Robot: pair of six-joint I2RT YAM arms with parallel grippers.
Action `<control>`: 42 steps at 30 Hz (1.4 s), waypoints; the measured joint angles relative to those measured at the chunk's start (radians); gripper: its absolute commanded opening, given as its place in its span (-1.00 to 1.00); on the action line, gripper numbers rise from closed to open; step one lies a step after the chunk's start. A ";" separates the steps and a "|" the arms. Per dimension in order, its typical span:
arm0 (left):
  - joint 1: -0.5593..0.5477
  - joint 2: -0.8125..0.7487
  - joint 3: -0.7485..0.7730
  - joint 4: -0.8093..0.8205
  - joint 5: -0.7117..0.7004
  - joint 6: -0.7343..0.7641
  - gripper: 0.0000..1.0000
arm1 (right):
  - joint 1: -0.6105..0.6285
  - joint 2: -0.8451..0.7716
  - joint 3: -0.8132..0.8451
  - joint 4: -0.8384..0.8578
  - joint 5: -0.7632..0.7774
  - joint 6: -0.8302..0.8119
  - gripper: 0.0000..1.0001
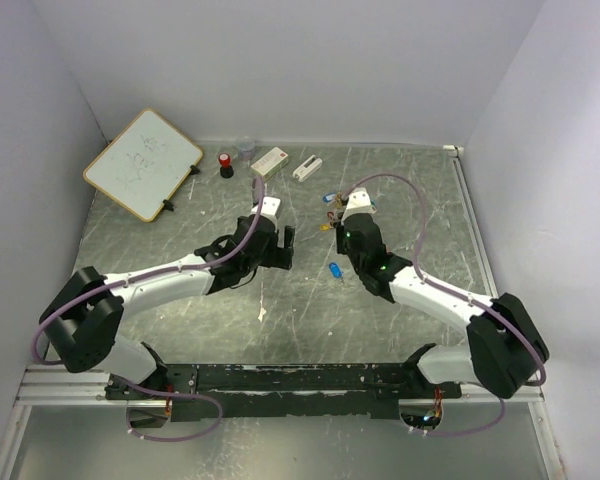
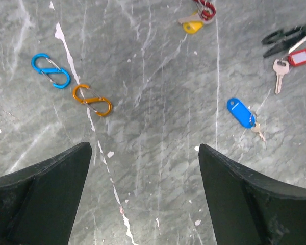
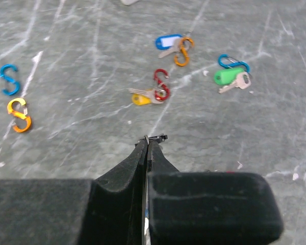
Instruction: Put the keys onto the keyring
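The left end effector [image 2: 144, 148] hovers over the table [image 2: 158, 92], fingers spread wide and holding nothing. A loose blue-tagged key [image 2: 240, 113] lies to its right and slightly nearer, slanted, with the tag end closest to it. The right end effector [image 3: 148, 143], farther right, is closed tight with a small black carabiner in its grip.

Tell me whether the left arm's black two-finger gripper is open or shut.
Open. The left gripper has its black fingers wide apart, with bare grey marbled table between them.
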 measured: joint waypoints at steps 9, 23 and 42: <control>0.000 -0.023 -0.036 0.010 0.017 -0.007 0.90 | -0.162 0.149 0.051 -0.017 0.002 0.069 -1.00; 0.000 -0.051 -0.045 0.023 0.014 -0.016 0.86 | -0.330 0.271 0.055 0.042 -0.065 0.098 -1.00; 0.000 -0.047 -0.045 0.022 0.003 -0.018 0.85 | -0.344 0.198 0.066 0.019 -0.154 0.146 0.27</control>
